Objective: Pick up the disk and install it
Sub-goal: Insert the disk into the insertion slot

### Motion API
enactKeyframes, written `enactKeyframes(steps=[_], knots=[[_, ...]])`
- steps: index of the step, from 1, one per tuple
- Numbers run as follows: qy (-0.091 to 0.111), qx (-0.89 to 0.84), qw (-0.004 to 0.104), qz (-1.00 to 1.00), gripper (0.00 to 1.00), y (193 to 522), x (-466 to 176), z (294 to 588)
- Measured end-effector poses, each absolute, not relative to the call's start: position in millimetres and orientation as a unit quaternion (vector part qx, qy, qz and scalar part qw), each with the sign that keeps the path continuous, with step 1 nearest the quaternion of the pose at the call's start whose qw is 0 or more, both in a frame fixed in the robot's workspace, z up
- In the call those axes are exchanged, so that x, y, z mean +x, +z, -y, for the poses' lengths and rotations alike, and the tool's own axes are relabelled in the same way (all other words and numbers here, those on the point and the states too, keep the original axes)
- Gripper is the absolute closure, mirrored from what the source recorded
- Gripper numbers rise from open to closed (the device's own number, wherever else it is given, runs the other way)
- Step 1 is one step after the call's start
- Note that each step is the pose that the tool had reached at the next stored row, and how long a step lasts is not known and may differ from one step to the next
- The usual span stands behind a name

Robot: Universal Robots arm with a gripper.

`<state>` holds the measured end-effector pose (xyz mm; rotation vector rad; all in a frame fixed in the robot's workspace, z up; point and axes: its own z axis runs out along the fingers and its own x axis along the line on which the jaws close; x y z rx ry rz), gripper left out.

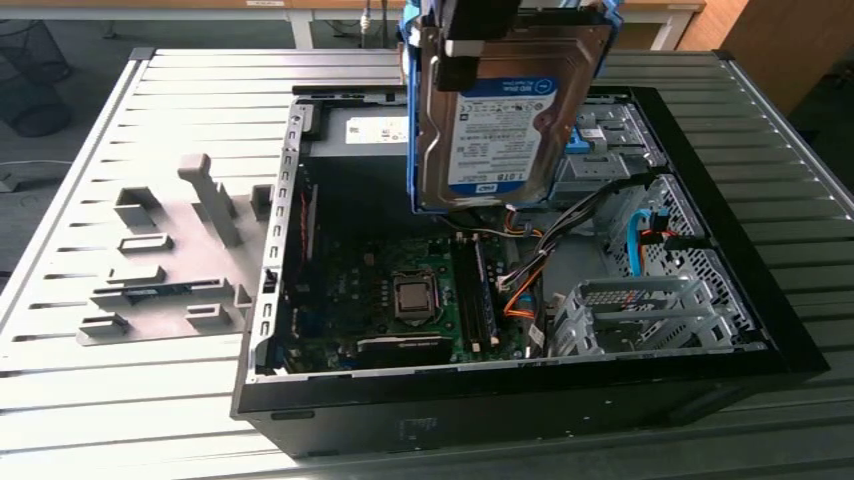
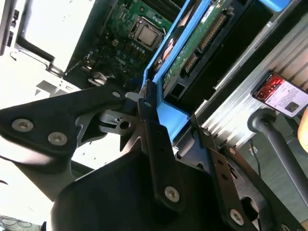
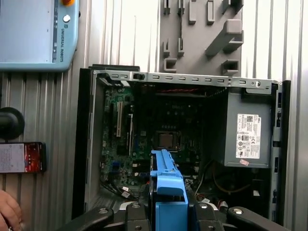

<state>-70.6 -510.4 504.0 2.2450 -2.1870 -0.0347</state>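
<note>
The disk (image 1: 501, 120), a silver-grey drive with a blue-and-white label in blue carrier rails, hangs upright over the open black computer case (image 1: 534, 410). It is held clear above the motherboard (image 1: 400, 290). My gripper (image 1: 467, 55) is shut on the disk's upper end in the exterior view. In both wrist views the black fingers (image 2: 151, 139) clamp the blue carrier (image 3: 166, 187) from either side. The second wrist view shows the disk's green circuit board (image 2: 192, 48). A metal drive cage (image 1: 641, 320) sits in the case's near corner on the exterior view's right.
A grey power-supply box (image 3: 245, 134) with a white sticker fills one end of the case. A grey fixture plate with brackets (image 1: 174, 260) lies on the slatted table at the exterior view's left. A teach pendant (image 3: 36, 33), a phone (image 3: 21, 156) and a hand (image 3: 7, 211) are beside the case.
</note>
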Motion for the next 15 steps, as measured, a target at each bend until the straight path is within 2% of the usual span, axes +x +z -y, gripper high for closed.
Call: enactKeyframes(steps=[7,15], knots=[[-0.016,0.716,0.008,0.698,0.64,502,-47,513],[-0.018,0.716,0.006,0.698,0.64,500,-45,531]])
